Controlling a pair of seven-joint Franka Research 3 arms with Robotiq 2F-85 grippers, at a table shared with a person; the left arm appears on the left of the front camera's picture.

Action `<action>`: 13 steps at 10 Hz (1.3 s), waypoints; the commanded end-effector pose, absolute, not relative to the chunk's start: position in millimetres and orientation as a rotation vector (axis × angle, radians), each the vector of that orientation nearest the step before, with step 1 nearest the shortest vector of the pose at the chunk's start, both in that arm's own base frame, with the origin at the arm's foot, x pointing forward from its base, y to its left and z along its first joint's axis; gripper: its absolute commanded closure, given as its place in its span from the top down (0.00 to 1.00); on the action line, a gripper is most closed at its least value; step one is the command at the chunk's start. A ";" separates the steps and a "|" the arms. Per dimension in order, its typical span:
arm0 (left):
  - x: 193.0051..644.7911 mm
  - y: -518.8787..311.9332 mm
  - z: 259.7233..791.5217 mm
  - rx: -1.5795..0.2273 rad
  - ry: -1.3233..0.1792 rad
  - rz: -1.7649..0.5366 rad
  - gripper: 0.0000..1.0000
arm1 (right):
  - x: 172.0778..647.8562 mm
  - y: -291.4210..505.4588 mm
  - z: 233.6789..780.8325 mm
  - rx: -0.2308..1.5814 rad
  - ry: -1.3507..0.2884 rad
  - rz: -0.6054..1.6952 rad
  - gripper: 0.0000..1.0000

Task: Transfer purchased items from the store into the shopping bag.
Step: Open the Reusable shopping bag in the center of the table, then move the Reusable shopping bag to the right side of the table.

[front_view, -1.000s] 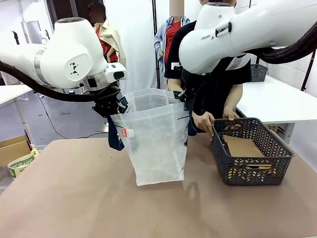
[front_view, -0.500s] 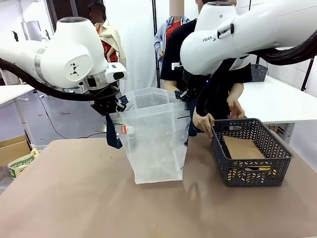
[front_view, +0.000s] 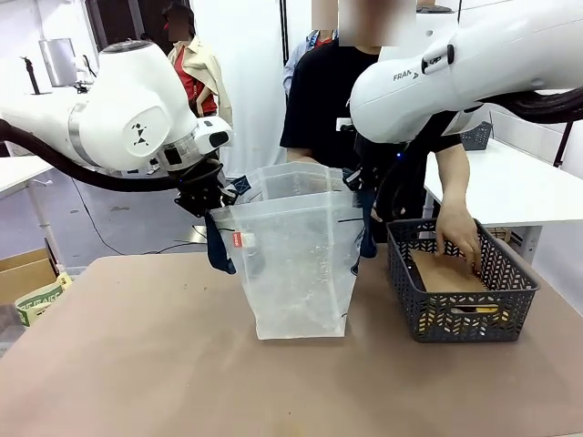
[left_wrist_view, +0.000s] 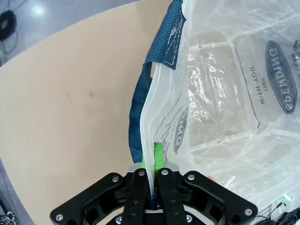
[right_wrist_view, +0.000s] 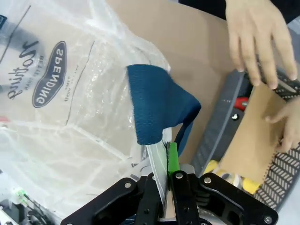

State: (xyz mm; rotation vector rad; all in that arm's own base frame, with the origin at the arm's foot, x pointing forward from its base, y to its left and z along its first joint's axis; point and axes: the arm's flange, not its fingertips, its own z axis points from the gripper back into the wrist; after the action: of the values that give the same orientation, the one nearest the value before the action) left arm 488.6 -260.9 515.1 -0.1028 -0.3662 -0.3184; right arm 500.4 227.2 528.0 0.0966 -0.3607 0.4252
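The translucent white shopping bag (front_view: 296, 259) stands upright and open at mid-table, with a navy strap and a small red tag on its left. My left gripper (front_view: 211, 196) is shut on the bag's left rim (left_wrist_view: 151, 154); my right gripper (front_view: 357, 182) is shut on its right rim (right_wrist_view: 159, 161) beside a navy handle (right_wrist_view: 157, 108). The dark grey basket (front_view: 463, 278) sits right of the bag. It holds a tan spiral notebook (front_view: 446, 270) and a yellow piece (right_wrist_view: 213, 168). A person's hands (right_wrist_view: 255, 42) reach into the basket and touch the notebook (right_wrist_view: 255, 126).
The person stands at the far side behind the bag and basket. A cardboard box (front_view: 25, 273) and a green packet lie off the table's left edge. A white table (front_view: 510, 187) with another dark basket is at the back right. The brown tabletop (front_view: 137, 364) spreads toward me.
The bag and both grippers have shifted slightly right. The person has straightened up and a hand has moved down into the basket onto the notebook.
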 end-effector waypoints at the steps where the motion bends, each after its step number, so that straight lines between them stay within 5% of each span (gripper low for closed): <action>1: 491.3 -248.6 515.0 -0.103 -0.370 -0.338 0.00 | 498.2 212.9 521.7 0.134 -0.371 0.452 0.00; 13: 489.8 -259.6 513.4 -0.102 -0.363 -0.326 0.00 | 500.0 225.4 523.8 0.119 -0.354 0.436 0.00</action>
State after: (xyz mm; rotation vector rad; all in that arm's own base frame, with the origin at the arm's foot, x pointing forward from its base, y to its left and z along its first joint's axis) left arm 490.5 -262.1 511.5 -0.0976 -0.3578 -0.3409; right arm 498.9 227.8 522.9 0.1192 -0.3522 0.4401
